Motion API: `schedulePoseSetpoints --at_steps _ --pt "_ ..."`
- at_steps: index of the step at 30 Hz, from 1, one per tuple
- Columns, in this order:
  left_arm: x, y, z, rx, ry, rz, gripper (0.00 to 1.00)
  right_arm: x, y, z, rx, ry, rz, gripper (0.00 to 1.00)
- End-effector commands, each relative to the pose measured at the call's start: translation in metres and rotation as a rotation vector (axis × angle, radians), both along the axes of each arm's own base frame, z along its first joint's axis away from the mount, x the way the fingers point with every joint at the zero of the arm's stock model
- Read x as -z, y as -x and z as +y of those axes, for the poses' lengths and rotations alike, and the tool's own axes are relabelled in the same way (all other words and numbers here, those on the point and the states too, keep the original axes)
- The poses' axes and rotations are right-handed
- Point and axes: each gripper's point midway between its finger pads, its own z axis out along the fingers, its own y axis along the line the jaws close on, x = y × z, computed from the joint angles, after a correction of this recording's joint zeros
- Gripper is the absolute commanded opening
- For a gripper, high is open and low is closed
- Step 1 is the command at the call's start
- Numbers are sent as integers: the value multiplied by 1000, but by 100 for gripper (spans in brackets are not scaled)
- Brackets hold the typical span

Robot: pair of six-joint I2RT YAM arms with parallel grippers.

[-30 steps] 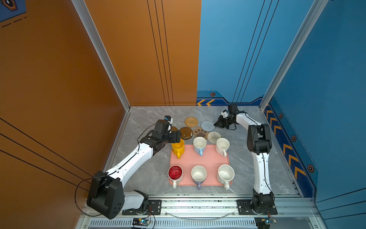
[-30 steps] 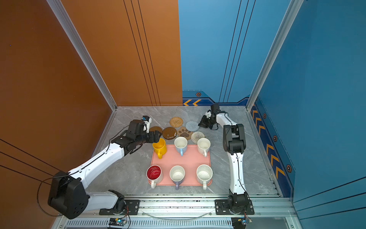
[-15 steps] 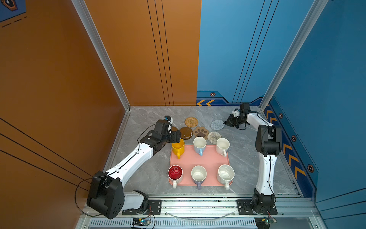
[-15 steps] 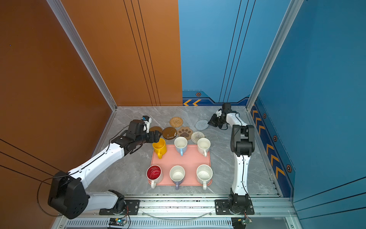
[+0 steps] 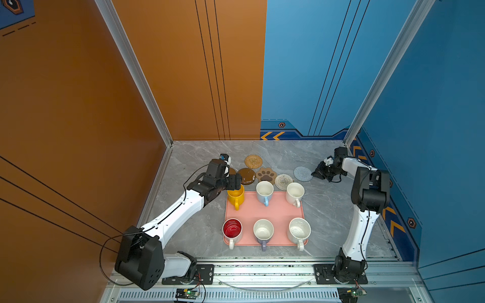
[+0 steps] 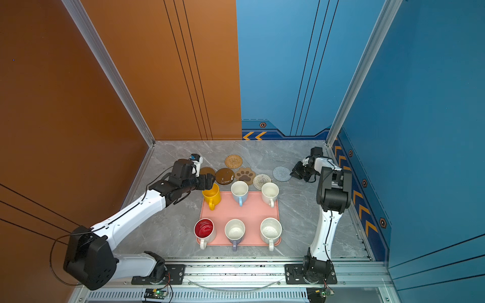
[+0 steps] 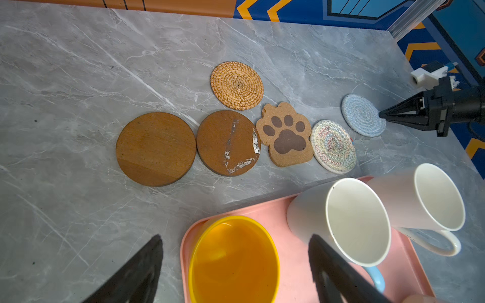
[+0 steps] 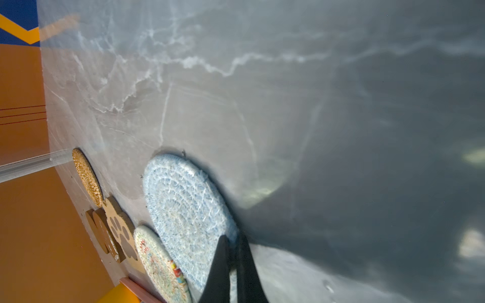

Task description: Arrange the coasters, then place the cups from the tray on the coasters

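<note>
Tool of right arm (image 8: 233, 237) closed, touching blue coaster (image 8: 183, 207)

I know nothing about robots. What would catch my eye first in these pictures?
A salmon-pink tray carrying six mugs sits in the middle, with a row of mixed coasters behind it. The left gripper hangs open over the yellow mug at the tray's far left corner, while the right gripper, shut, appears to pinch the light blue coaster at the row's right end.

right claw (image 5: 313, 174) shifted right, light blue coaster (image 5: 302, 173) dragged along
</note>
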Motion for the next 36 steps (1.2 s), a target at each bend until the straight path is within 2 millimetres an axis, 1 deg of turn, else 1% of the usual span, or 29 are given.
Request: schedulePoseSetpoints --at_steps 1,4,9,14,15,18,21,22,23,26,29,32,36 --pt "-6 -1 -2 -7 -3 -22 88 -10 9 -12 -2 58 -10 0" --pt "-5 -1 -3 -6 -9 -19 88 -6 15 -17 -5 80 13 0" --pt "-5 0 -3 -6 -15 -20 88 -6 21 -25 -1 121 37 0" --pt "-3 0 -2 -6 -28 -17 87 -7 25 -25 -6 126 44 0" --pt "-3 0 -1 -6 -32 -16 87 -8 25 -25 -4 129 44 3" --pt "-4 -1 2 -12 -57 -18 88 -11 27 -26 -5 138 44 22" --pt "-6 -4 14 -49 -133 -11 88 -32 26 -27 -10 165 3 35" --pt "-12 -8 18 -64 -158 -16 88 -37 27 -27 -12 175 -5 39" --pt "-14 -10 23 -78 -195 -8 89 -42 27 -26 -16 187 -14 42" --pt "-16 -20 34 -96 -292 21 90 -57 29 -22 -32 215 -41 47" --pt "-15 -31 36 -84 -358 66 92 -70 30 -12 -61 252 -70 50" --pt "-6 -45 37 -82 -423 124 92 -82 33 2 -92 285 -99 52" --pt "14 -68 46 -106 -524 205 91 -98 37 20 -123 321 -140 56"
